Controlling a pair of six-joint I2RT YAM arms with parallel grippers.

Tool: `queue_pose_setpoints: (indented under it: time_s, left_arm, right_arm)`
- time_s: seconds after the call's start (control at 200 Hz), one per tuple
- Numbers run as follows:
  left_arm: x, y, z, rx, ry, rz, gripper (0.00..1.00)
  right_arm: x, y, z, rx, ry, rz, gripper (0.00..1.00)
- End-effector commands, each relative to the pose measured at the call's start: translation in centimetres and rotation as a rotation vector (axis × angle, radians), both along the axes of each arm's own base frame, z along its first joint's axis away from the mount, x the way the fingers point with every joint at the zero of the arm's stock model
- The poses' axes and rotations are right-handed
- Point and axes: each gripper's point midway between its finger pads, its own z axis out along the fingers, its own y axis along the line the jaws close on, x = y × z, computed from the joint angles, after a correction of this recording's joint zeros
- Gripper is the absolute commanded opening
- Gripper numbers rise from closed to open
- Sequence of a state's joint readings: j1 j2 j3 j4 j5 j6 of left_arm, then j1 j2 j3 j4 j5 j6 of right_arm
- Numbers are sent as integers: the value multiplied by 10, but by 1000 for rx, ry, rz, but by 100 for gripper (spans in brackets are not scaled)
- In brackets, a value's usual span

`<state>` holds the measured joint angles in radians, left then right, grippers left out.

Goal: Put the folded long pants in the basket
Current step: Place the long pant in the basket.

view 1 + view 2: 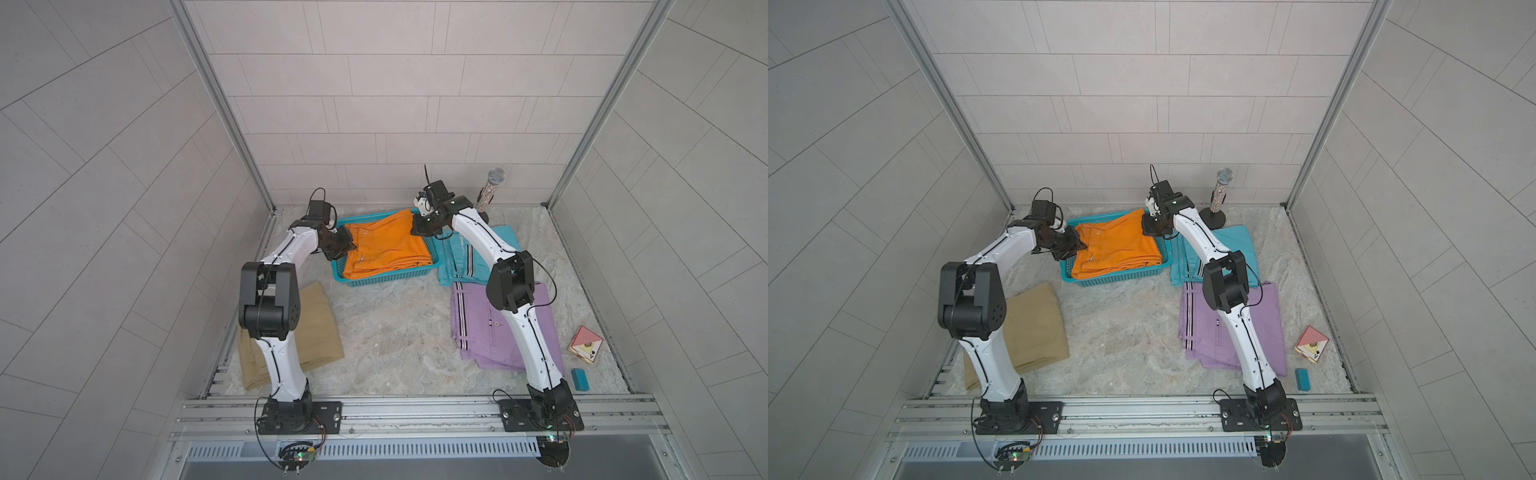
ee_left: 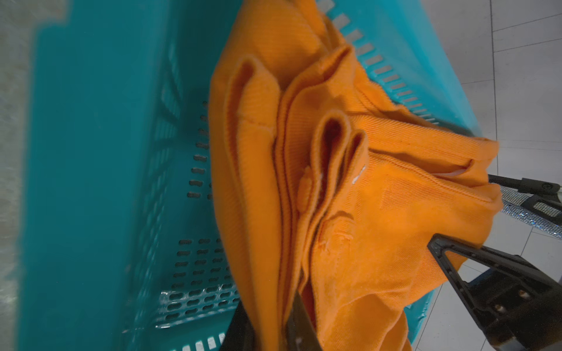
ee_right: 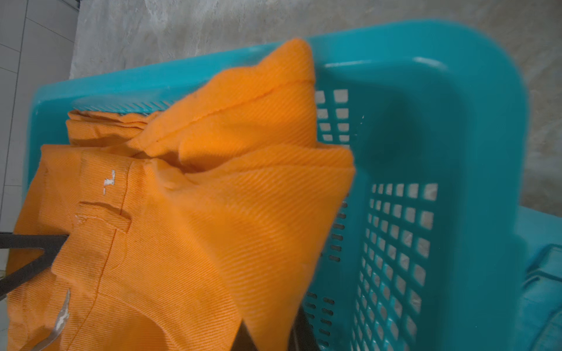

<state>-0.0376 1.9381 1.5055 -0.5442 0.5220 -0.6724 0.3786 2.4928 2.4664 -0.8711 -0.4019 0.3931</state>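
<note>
Marbled tabletop (image 1: 395,332): teal basket (image 1: 386,279) holds orange pants (image 1: 386,245); left gripper (image 1: 350,246) and right gripper (image 1: 418,232) reach in, fingers narrowly straddling cloth, grip unclear.

Robot lab cell, tiled panel walls (image 1: 415,104), aluminium mounting rail (image 1: 415,411)

Tan pants (image 1: 316,328) partly behind left arm (image 1: 274,299), lilac pants (image 1: 478,324) crossed by right arm (image 1: 523,332) — basket rim (image 2: 76,152) blurred
</note>
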Motion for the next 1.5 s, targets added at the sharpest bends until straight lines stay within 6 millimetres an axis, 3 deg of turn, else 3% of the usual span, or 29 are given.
queue_pose_setpoints:
  time_s: [0.0,0.1,0.195,0.255,0.305,0.375,0.47,0.565,0.795,0.876,0.976,1.091,1.206,1.351,1.426,1.496]
  left_arm:
    - [6,10,18,40,-52,9,51]
    - [10,9,50,35,-114,4,80]
    - [3,8,89,39,-176,0,82]
    - [-7,8,112,50,-209,6,71]
    - [-17,4,125,55,-233,8,53]
    - [-31,-7,129,55,-248,1,25]
    - [-43,-25,115,20,-225,-32,8]
    - [-46,-33,79,2,-158,-45,0]
    - [-39,-42,-10,-14,37,-100,0]
    - [-34,-46,-26,-22,83,-122,0]
    - [-26,-48,-41,-25,98,-127,0]
    - [-15,-46,-58,-18,126,-123,0]
    - [-5,-49,-65,-26,142,-134,0]
    - [6,-50,-57,-24,108,-133,0]
    - [9,-51,-38,-25,66,-136,0]
    - [7,-49,-4,-20,0,-135,0]
  right_arm:
    - [4,-12,17,-55,-48,-8,31]
    - [1,-17,51,-62,-102,-19,36]
    - [-11,-14,85,-66,-152,-7,41]
    - [-26,-9,100,-89,-172,12,42]
    - [-38,-4,106,-100,-174,26,42]
    - [-54,9,107,-93,-170,48,42]
    - [-68,25,90,-80,-132,65,42]
    - [-76,35,59,-99,-67,74,41]
    - [-79,27,-23,-223,71,58,38]
    - [-80,22,-43,-248,102,51,38]
    - [-80,18,-58,-260,109,24,47]
    - [-79,14,-77,-254,128,-11,50]
    - [-76,10,-97,-249,167,-28,51]
    - [-71,8,-102,-237,171,-42,55]
    - [-65,16,-87,-191,136,-24,58]
    - [-58,24,-52,-144,65,-8,63]
